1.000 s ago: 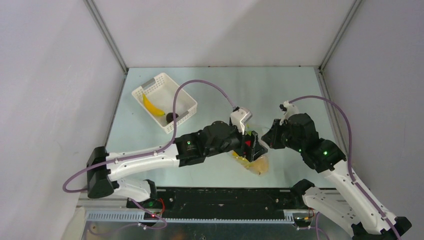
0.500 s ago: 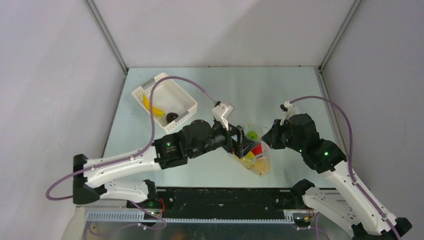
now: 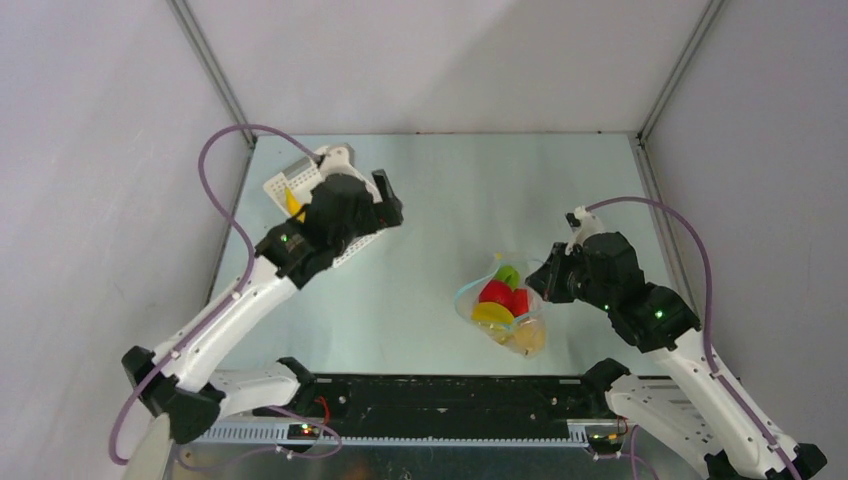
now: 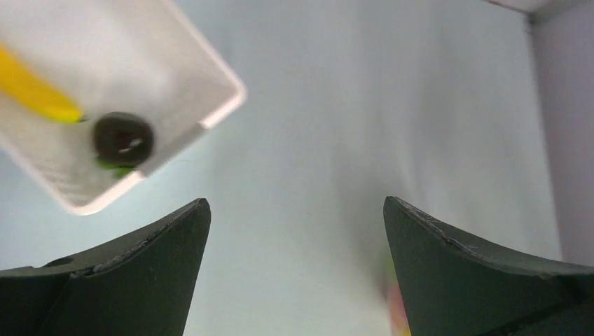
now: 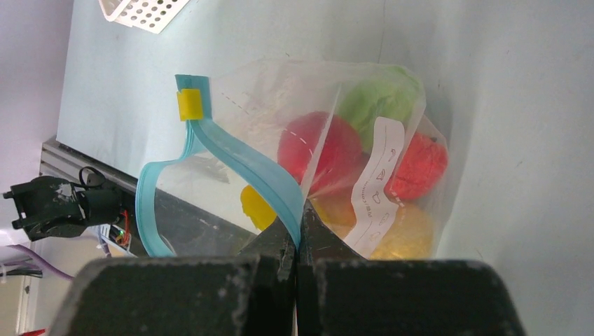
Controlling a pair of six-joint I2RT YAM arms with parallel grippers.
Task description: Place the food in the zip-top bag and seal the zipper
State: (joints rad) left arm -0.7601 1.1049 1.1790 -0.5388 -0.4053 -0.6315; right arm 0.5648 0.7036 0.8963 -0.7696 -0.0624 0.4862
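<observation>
The zip-top bag (image 3: 520, 322) is held up by its edge right of centre in the overhead view, at the lower middle. Its mouth points toward the left of the frame. Inside it sit several pieces of food: a green piece (image 3: 508, 272) at the top, two red pieces (image 3: 495, 291) side by side below it, a yellow piece (image 3: 490, 312) under those, and a pale orange-yellow piece (image 3: 528, 338) lowest. The zipper (image 5: 238, 157) is a light blue strip with a small yellow slider (image 5: 189, 103) at one end. Its two sides stand apart in a loop, so the mouth gapes.

The right fingers (image 5: 300, 227) are pressed together on the blue strip, pinching the bag's edge at the bottom centre of the right wrist view. In the overhead view they meet the bag's right side.

Well apart, in the upper left of the overhead view, a white slotted basket (image 3: 283, 181) holds a yellow banana (image 4: 35, 94) and a dark purple piece (image 4: 124, 138), the two just beside each other. The left fingers (image 4: 140, 266) are spread wide with nothing between them. They hang above the surface just beside the basket's corner.
</observation>
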